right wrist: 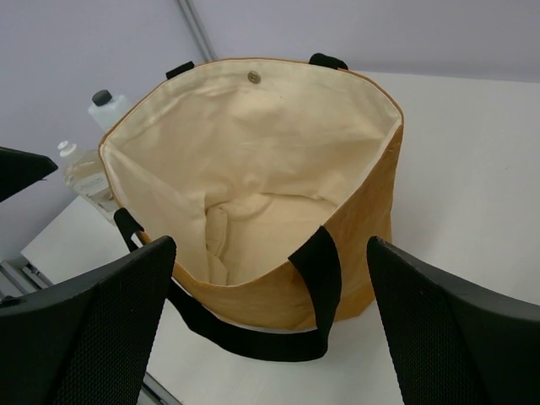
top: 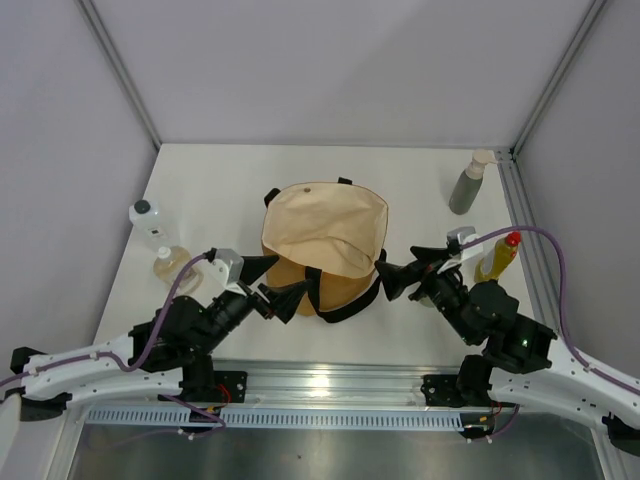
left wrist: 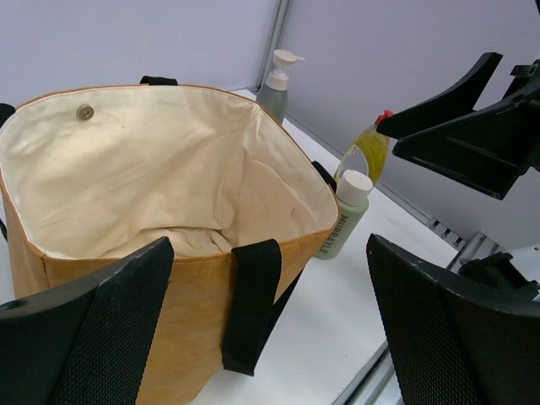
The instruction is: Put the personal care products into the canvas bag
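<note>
The tan canvas bag (top: 325, 245) stands open mid-table, cream lining showing, and looks empty inside. My left gripper (top: 272, 287) is open and empty at its near-left side; in the left wrist view my left gripper (left wrist: 267, 253) faces the bag (left wrist: 126, 160) and a black strap (left wrist: 249, 304). My right gripper (top: 402, 270) is open and empty at its near-right side, facing the bag (right wrist: 253, 160). The grey-green bottle (top: 467, 185) and yellow red-capped bottle (top: 498, 257) stand right. The clear black-capped bottle (top: 148, 220) and amber white-capped bottle (top: 170, 265) stand left.
A pale green bottle with a cream cap (left wrist: 346, 215) stands apart from the bag, to its right; it is hidden under my right gripper in the top view. Grey walls close the table on three sides. A metal rail (top: 330, 385) runs along the near edge.
</note>
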{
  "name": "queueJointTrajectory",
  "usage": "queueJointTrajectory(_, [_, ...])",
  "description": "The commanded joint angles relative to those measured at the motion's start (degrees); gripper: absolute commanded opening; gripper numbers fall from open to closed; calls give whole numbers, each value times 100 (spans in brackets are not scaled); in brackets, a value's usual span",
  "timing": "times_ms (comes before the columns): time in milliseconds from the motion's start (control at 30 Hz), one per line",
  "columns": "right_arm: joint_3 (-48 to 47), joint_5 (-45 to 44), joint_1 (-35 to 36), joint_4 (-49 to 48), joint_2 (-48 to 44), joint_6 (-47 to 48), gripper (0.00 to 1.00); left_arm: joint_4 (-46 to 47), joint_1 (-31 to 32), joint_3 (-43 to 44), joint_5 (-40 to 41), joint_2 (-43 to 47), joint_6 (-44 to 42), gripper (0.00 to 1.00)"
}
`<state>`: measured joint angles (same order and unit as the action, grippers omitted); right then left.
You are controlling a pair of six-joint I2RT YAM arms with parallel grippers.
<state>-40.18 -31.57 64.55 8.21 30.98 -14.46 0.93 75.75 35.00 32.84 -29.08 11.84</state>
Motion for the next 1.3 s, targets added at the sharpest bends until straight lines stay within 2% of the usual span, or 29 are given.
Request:
queueJointTrajectory(0, [-51, -304, 5, -302, 57, 92, 100, 583, 46, -222, 73, 166, -278, 99])
queueJointTrajectory(133, [-67, -1244, -4, -531, 170, 505, 99, 1049, 46, -546, 38, 350, -542, 99])
queueJointTrajectory(167, [-182, -1820, -30, -478, 267, 688, 99, 1137, 46, -573, 125, 385, -568, 99])
queueJointTrajectory(300, [-1025, -3000, -223, -259, 1179, 1417, 99, 1216, 46, -670, 311, 429, -603, 99])
queueJointTrajectory(367, [-1614, -3240, -573, 239, 1506, 1577, 99, 1269, 46, -705, 311, 473, -603, 99])
queueJointTrajectory(467, [-1905, -3916, -1179, 444, 1981, 1867, 100, 1278, 46, -732, 171, 526, -647, 99])
queueJointTrajectory(500, [-1932, -3944, -1347, 645, 2060, 1815, 99, 1269, 46, -714, 170, 509, -656, 99])
queueJointTrajectory(567, [-1958, -3192, -1629, 1268, 2140, 1220, 99, 1252, 46, -688, 188, 456, -647, 99])
queueJointTrajectory(633, [-1792, -2315, -1893, 1481, 2088, 658, 100, 1226, 46, -679, 223, 421, -665, 99])
queueJointTrajectory(800, [-1134, -2512, -1973, 2430, 1833, -890, 99, 1252, 46, -697, 539, 421, -691, 99])
queueJointTrajectory(933, [-386, -1915, -1973, 2142, 1499, -1199, 99, 1234, 46, -714, 452, 526, -639, 99])
queueJointTrajectory(1267, [624, -2108, -2166, 1773, 1833, -2236, 99, 1278, 46, -697, 618, 395, -718, 99])
